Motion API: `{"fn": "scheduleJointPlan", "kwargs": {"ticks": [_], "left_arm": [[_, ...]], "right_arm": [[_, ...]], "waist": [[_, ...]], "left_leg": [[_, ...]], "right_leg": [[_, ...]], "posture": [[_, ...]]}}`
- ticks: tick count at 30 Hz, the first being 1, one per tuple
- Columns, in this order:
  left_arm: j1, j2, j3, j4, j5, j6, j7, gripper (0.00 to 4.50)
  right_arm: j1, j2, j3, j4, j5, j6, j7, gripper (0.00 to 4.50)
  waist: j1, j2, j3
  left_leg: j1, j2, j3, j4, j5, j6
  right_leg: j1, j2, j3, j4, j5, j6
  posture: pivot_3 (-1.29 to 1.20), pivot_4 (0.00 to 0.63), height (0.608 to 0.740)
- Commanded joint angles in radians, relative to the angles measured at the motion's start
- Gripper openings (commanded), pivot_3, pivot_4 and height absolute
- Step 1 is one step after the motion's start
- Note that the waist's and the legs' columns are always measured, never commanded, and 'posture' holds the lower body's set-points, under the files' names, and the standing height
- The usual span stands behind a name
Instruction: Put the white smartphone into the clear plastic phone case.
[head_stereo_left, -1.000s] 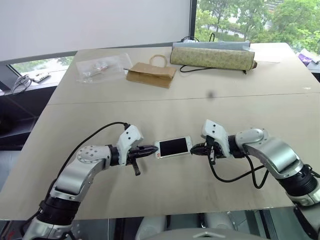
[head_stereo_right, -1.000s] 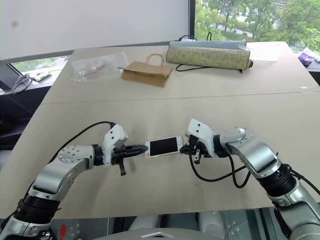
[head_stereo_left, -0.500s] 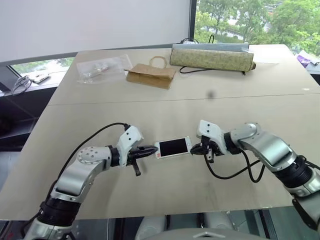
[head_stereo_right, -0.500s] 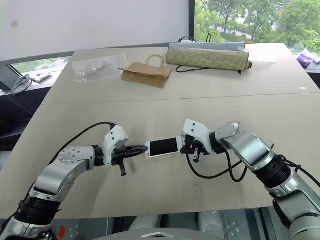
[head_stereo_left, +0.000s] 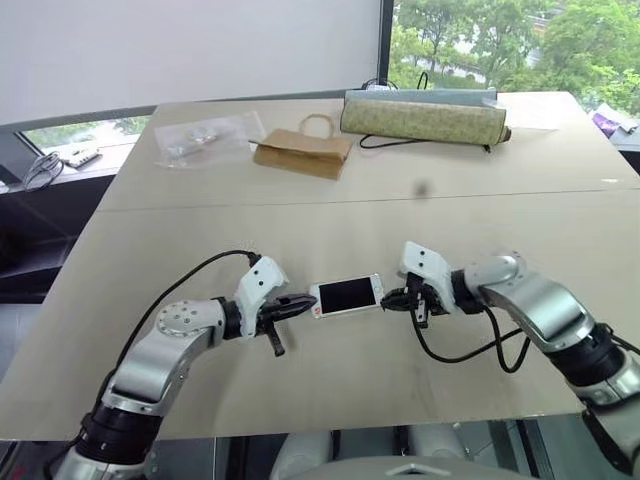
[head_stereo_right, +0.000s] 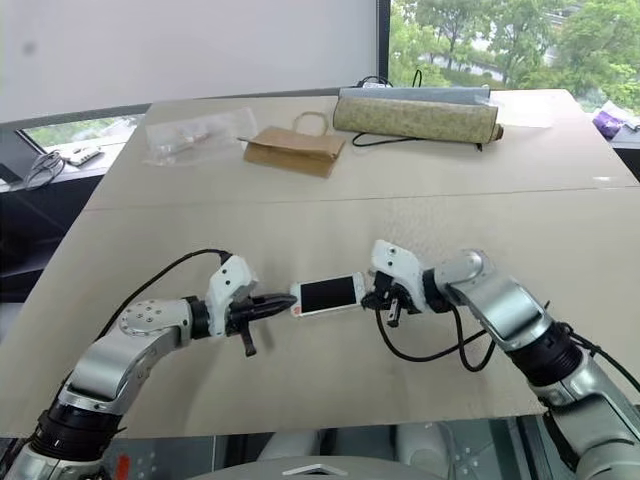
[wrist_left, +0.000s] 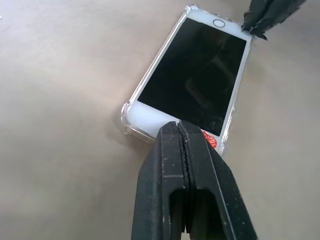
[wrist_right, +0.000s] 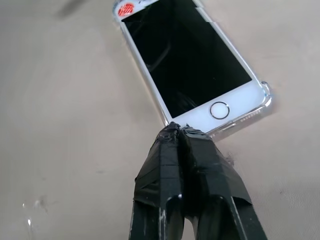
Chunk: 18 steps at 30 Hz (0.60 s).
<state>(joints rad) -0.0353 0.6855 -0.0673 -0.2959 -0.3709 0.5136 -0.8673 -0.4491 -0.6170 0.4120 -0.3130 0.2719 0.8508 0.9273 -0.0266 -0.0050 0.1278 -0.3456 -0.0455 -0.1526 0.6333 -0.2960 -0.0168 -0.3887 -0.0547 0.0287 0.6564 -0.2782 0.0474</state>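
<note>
The white smartphone (head_stereo_left: 347, 295) lies flat on the table, black screen up, near the front middle. It sits inside the clear plastic phone case (wrist_left: 126, 114), whose transparent rim and bumper corners (wrist_right: 265, 98) show around the white frame. My left gripper (head_stereo_left: 303, 301) is shut, its tip (wrist_left: 181, 126) touching the phone's end with the red sticker. My right gripper (head_stereo_left: 388, 299) is shut too, its tip (wrist_right: 175, 128) pressed against the home-button end. Neither gripper holds anything between its fingers.
At the back of the table (head_stereo_left: 330, 225) lie a crinkled clear plastic bag (head_stereo_left: 205, 137), a brown paper bag (head_stereo_left: 303, 150) and a long rolled mat (head_stereo_left: 425, 117) with a black cable. The table's front edge runs just under both arms.
The phone and both gripper tips stay where they were. Only the arms' elbows shift slightly.
</note>
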Motion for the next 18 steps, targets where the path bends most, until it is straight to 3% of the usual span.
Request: {"fn": "scheduleJointPlan", "kwargs": {"ticks": [1, 5, 11, 15, 18], "left_arm": [[0.016, -0.019, 0.030, -0.026, -0.032, 0.011, 0.012, 0.00], [0.009, -0.033, 0.075, -0.069, -0.082, 0.040, 0.028, 0.00], [0.007, -0.023, 0.075, -0.083, -0.082, 0.066, 0.036, 0.00], [-0.011, -0.022, 0.062, -0.077, -0.075, 0.076, 0.034, 0.00], [-0.022, -0.017, 0.040, -0.076, -0.058, 0.079, 0.031, 0.00]], "right_arm": [[0.072, -0.007, -0.100, -0.111, 0.045, -0.007, -0.037, 0.06], [0.126, -0.008, -0.183, -0.201, 0.107, 0.013, -0.055, 0.06], [0.102, 0.033, -0.128, -0.157, 0.082, -0.054, -0.069, 0.06], [0.021, 0.090, -0.018, -0.030, 0.026, -0.061, -0.067, 0.06], [-0.040, 0.054, 0.134, 0.109, -0.081, -0.061, -0.023, 0.06]], "waist": [[0.009, 0.000, 0.003], [0.014, 0.000, 0.007], [0.011, -0.002, 0.011], [0.010, -0.002, 0.014], [0.010, -0.002, 0.014]], "left_leg": [[-0.001, 0.000, 0.000, 0.000, 0.000, 0.000], [-0.012, 0.000, -0.002, 0.003, 0.003, -0.004], [-0.017, -0.001, -0.001, 0.004, 0.003, -0.005], [-0.017, -0.001, 0.000, 0.004, 0.003, -0.005], [-0.017, -0.001, 0.000, 0.004, 0.003, -0.005]], "right_leg": [[-0.001, 0.000, 0.000, 0.000, 0.000, 0.000], [-0.012, 0.000, 0.000, 0.002, 0.000, 0.000], [-0.017, 0.000, -0.001, 0.003, 0.000, 0.000], [-0.017, 0.001, -0.001, 0.004, 0.000, 0.000], [-0.017, 0.000, -0.001, 0.004, 0.000, 0.000]], "posture": [[0.00, 0.150, 0.740], [0.00, 0.150, 0.740], [0.00, 0.150, 0.740], [0.00, 0.150, 0.740], [0.00, 0.150, 0.740]]}}
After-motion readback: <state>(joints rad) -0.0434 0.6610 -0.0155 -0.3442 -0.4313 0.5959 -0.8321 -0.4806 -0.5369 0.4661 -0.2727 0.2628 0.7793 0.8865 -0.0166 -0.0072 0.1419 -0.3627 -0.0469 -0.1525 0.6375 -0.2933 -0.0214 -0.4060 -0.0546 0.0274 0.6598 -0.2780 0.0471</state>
